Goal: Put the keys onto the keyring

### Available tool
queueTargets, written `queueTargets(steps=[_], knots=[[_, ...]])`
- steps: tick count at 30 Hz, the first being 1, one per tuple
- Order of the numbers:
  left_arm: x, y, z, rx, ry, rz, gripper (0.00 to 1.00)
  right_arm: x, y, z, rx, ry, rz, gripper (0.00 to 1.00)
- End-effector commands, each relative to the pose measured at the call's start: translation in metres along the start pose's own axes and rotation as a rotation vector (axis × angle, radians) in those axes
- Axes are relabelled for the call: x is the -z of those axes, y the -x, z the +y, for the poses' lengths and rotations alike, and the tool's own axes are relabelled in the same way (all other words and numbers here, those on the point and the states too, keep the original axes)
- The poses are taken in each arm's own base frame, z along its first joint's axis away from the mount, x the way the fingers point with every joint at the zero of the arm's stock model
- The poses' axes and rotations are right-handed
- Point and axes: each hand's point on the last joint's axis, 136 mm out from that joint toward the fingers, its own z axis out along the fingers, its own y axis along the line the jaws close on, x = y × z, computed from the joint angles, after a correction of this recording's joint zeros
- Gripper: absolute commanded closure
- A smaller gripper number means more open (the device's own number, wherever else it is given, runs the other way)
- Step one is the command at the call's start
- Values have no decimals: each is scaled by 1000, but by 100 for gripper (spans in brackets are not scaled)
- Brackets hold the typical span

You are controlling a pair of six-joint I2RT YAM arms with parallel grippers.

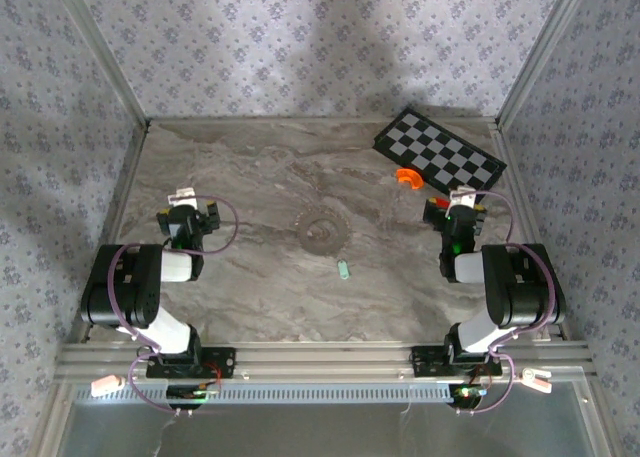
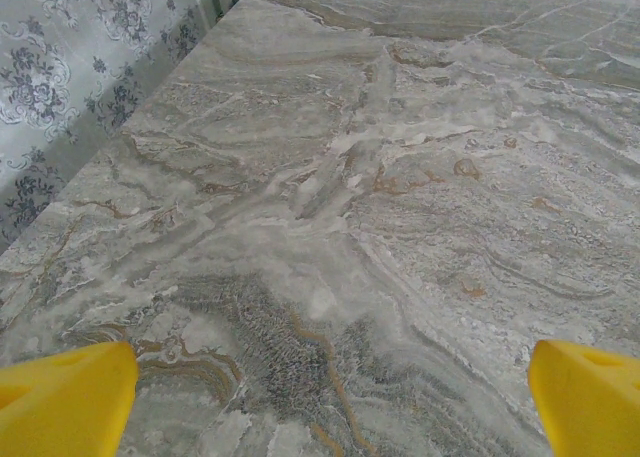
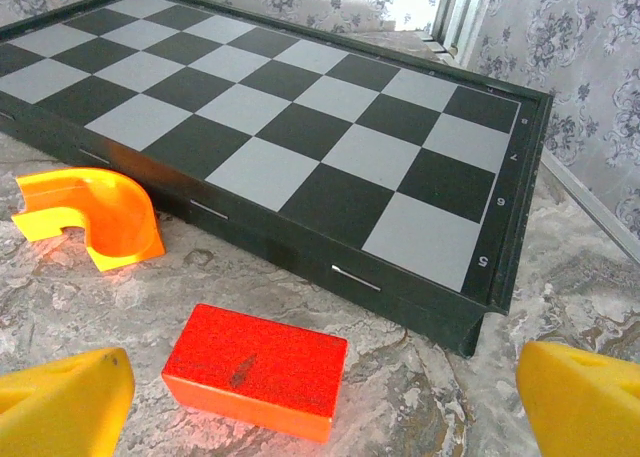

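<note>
Legible writing: only the rank digits 5 to 8 printed on the rim of the chessboard (image 3: 300,127), which lies in the table's far right corner. We see no brand marks. The table (image 1: 240,277) is grey-brown marble-patterned, enclosed by grey floral-papered walls (image 1: 300,37) with metal corner posts. We note a faint round cluster near the table's centre, read as the keyring (image 1: 322,229) with its chain. The keys cannot be separated at this size. A small pale sliver (image 1: 343,270) lies just nearer the near edge, identity unclear. An orange curved plastic piece (image 3: 95,217) touches the board's near rim, with a red block (image 3: 255,367) beside it. Both arms are folded, elbows back. The left gripper (image 2: 325,397) is near the left edge over bare marble, fingers wide apart. The right gripper (image 3: 325,397) is near the right edge facing the board, fingers wide apart and holding nothing.
</note>
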Motion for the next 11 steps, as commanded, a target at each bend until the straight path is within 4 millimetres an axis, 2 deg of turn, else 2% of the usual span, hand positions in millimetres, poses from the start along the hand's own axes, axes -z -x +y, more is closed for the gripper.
queueTargets(steps=[1,11], knots=[[0,11,0,29,-8,-29,0,0,0,-1,16,-8,1,0],[0,11,0,30,-7,-30,0,-1,1,0,18,6,2,0]])
